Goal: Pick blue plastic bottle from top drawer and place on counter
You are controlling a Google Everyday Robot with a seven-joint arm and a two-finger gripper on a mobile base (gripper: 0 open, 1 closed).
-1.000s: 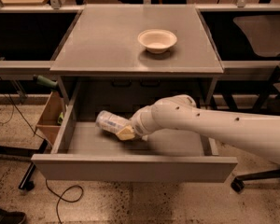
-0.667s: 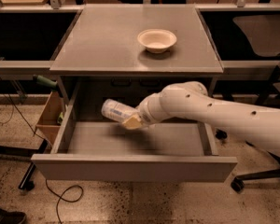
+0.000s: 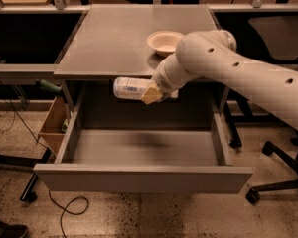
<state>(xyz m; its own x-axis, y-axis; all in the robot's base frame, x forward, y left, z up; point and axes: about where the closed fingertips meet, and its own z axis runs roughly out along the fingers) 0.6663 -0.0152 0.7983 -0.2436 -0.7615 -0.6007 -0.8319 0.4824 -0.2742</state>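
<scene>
The blue plastic bottle (image 3: 129, 88) lies sideways in my gripper (image 3: 152, 93), cap end hidden at the gripper, base pointing left. It hangs in the air just below the counter's front edge, above the open top drawer (image 3: 144, 145). The gripper's tan fingers (image 3: 151, 94) are shut on the bottle's right end. My white arm reaches in from the right, over the counter's (image 3: 119, 38) front right part. The drawer's floor is bare under the bottle.
A white round bowl (image 3: 165, 41) sits on the counter's right half, just behind my arm. A cardboard box (image 3: 53, 124) stands on the floor left of the drawer. Office chair bases (image 3: 278, 182) stand at the right. Cables lie on the floor at left.
The gripper has lifted the bottle from the drawer floor up and to the right, to just under the counter's front edge. The arm has risen with it.
</scene>
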